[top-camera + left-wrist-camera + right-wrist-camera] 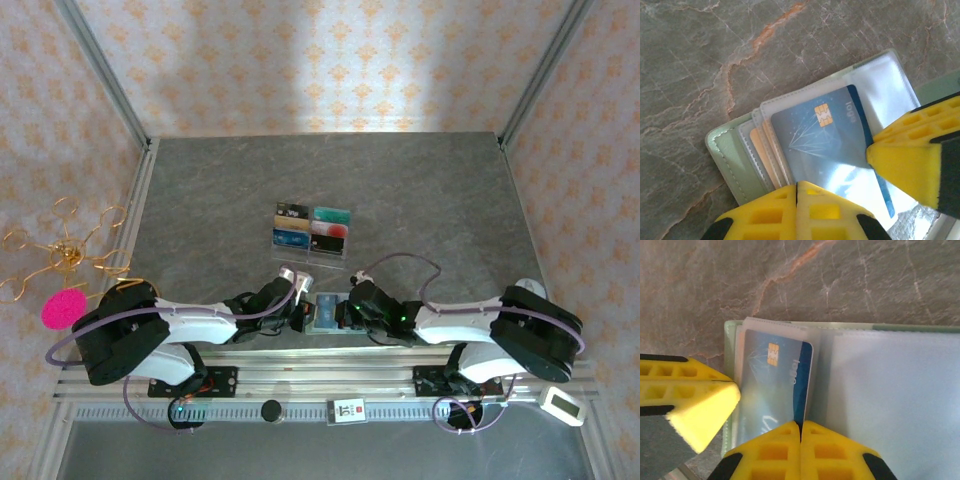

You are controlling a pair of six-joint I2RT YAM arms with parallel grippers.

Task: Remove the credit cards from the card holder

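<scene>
Both arms reach low and inward across the tabletop [430, 200], meeting at the open card holder [327, 312] near its front edge. The left tool [796, 186] and right tool [801, 425] are each pressed together, tips on the pockets beside a blue card [825, 145].

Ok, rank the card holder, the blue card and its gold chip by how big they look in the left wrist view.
Largest to smallest:
1. card holder, even though part of it is hidden
2. blue card
3. gold chip, clearly the smallest
</scene>
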